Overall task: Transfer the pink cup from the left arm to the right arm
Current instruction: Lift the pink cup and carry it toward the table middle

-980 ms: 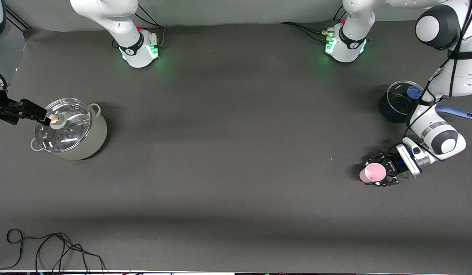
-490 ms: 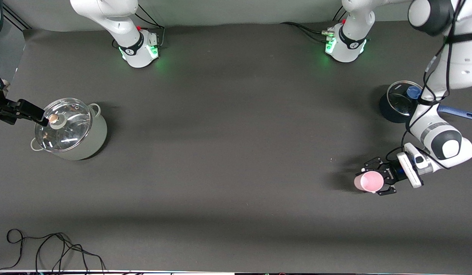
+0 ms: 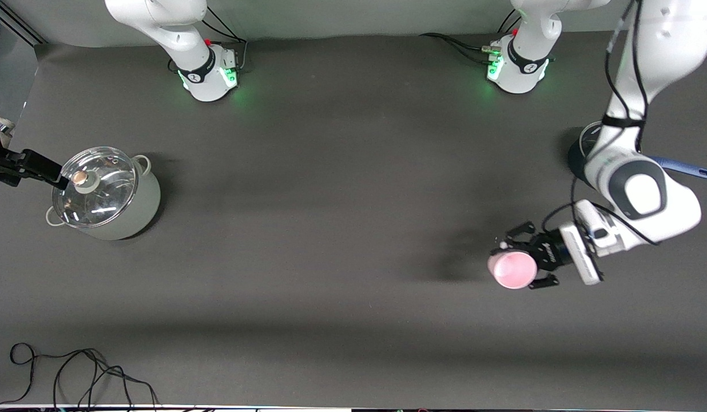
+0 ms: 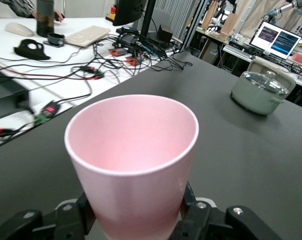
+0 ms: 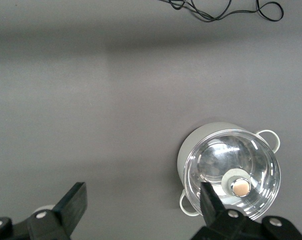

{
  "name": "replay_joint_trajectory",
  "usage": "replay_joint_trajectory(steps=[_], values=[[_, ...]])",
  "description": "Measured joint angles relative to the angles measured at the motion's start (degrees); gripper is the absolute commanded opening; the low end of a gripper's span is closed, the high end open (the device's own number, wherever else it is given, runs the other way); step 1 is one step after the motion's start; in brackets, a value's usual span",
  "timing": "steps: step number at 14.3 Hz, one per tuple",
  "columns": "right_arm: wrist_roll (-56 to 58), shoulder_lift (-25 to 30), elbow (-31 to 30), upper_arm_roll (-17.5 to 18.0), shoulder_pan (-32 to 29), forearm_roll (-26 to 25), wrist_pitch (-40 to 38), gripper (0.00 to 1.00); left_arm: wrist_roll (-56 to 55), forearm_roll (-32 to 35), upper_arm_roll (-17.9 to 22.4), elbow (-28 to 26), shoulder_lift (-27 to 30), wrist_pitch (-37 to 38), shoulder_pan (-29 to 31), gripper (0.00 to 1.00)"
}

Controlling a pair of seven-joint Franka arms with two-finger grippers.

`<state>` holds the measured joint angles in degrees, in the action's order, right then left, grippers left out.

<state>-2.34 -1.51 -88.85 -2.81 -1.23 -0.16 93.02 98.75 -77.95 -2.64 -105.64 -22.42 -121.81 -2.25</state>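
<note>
robotics lab for sure, white bench [image 4: 66, 55] piled with cables [image 4: 91, 70], keyboard [image 4: 93, 34], monitor [image 4: 277, 39], two table-mounted arms

Matt pale plastic pink cup [image 4: 133, 165]; glossy glass lid [image 3: 94, 186] on a smooth grey-green pot [image 3: 137, 212]; matt table [image 3: 330, 189].

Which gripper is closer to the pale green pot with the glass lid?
Right. The right gripper hangs open over the pale green pot's rim, beside the lid knob. The left gripper holds the pink cup at the table's left-arm end.
</note>
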Motion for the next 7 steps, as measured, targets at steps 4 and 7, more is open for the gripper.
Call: replay_joint_trajectory(steps=[4, 7], values=[[0.2, 0.0, 0.0, 0.0, 0.0, 0.0, 0.0, 1.00, -9.6, 0.0, 0.0, -3.4, 6.5, -7.9, -10.3, 0.45], [0.3, 0.0, 0.0, 0.0, 0.0, 0.0, 0.0, 1.00, -12.2, -0.6, 0.0, -3.8, 8.3, -13.3, -17.4, 0.46]])
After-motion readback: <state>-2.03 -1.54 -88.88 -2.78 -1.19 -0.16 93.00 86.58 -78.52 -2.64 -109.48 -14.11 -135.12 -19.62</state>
